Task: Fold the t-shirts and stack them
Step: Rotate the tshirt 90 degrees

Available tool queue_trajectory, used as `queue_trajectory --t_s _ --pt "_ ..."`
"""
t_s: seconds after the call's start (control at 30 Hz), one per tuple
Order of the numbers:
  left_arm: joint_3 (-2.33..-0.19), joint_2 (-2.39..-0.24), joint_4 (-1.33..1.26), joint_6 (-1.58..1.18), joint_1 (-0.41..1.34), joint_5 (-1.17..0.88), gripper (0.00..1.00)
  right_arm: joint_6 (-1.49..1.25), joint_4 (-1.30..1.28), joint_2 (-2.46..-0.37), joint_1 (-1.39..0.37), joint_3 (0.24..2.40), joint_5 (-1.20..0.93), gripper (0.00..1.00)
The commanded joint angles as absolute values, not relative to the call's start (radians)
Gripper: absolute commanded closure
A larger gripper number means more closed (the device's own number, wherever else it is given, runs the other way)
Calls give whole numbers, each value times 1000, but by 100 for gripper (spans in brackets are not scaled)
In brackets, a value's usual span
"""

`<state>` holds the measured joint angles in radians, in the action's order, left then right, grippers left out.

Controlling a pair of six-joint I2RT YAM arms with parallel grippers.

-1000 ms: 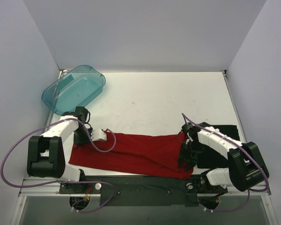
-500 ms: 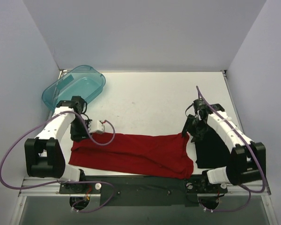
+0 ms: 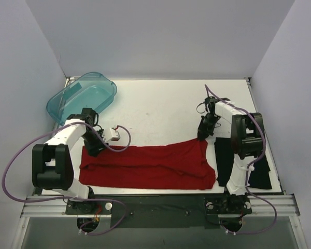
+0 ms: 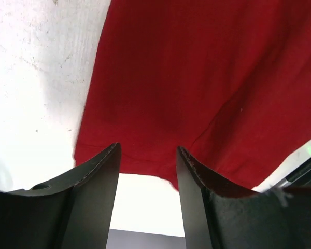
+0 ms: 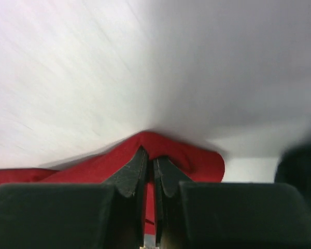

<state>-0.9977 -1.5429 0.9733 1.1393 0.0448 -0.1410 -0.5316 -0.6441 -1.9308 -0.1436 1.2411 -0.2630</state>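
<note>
The red t-shirt (image 3: 145, 166) lies spread across the near part of the table, and it fills about half of the left wrist view (image 4: 186, 78). My left gripper (image 3: 97, 148) hovers over its left edge, open (image 4: 147, 155), with nothing between the fingers. My right gripper (image 3: 202, 136) is shut on the shirt's far right corner, which is drawn to a point. In the right wrist view the gripper (image 5: 150, 155) pinches a ridge of red cloth (image 5: 192, 158). The black t-shirt (image 3: 222, 161) lies flat at the right, partly under the right arm.
A translucent teal tub (image 3: 83, 98) stands tilted at the far left corner, just behind the left arm. The white table (image 3: 160, 109) stretches back to the walls. A dark strip runs along the near edge by the arm bases (image 3: 155, 207).
The left gripper opened and let go of the red shirt's left edge. The right arm swung from the near edge toward the back and shut on the shirt's far right corner.
</note>
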Motion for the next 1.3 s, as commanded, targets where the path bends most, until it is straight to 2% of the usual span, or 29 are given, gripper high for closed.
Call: queue_trajectory --t_s 0.0,0.17,0.23,0.27,0.3,0.33,0.47,0.57,0.7,0.8,0.93,1.07,1.1,1.13,1.17,1.2,1.27 --pt "-1006 -1459 1047 1181 46 -267 43 -488 -629 -2134 -110 1583 -305 100" --pt "-973 -1419 1069 1161 95 -238 43 -457 -705 -2397 -106 2081 -373 100" --pt "-977 -1408 1057 1141 101 -239 43 -445 -729 -2465 -104 2224 -428 85" --pt "-988 -1410 1052 1108 101 -254 43 -431 -730 -2477 -103 2274 -434 65" --pt "-1009 -1413 1057 1097 103 -277 43 -426 -730 -2479 -101 2295 -437 61" --pt "-1037 -1425 1061 1079 101 -287 43 -419 -729 -2465 -98 2319 -422 50" --pt "-1058 -1450 990 1039 88 -272 43 -393 -721 -2323 -74 2270 -309 43" --pt "-1048 -1497 886 1045 74 -206 43 -380 -716 -2182 -69 2107 -181 41" --pt "-1037 -1569 815 1034 72 -164 43 -443 -716 -1984 -69 1782 -97 45" --pt "-988 -1603 750 1039 74 -160 42 -488 -710 -1950 -69 1584 -95 47" --pt "-943 -1626 741 1068 80 -163 42 -492 -701 -1983 -77 1516 -124 48" --pt "-899 -1582 825 1112 97 -193 49 -494 -709 -2071 -75 1537 -146 50" --pt "-876 -1550 839 1129 109 -198 49 -488 -709 -2107 -75 1546 -165 56" --pt "-864 -1505 877 1137 115 -219 49 -480 -715 -2127 -75 1584 -175 71" --pt "-839 -1478 899 1156 129 -228 49 -476 -732 -2173 -74 1607 -193 77" --pt "-821 -1432 928 1161 152 -250 49 -468 -741 -2195 -74 1676 -201 89" --pt "-778 -1358 977 1183 202 -274 48 -463 -775 -2278 -71 1815 -235 100"
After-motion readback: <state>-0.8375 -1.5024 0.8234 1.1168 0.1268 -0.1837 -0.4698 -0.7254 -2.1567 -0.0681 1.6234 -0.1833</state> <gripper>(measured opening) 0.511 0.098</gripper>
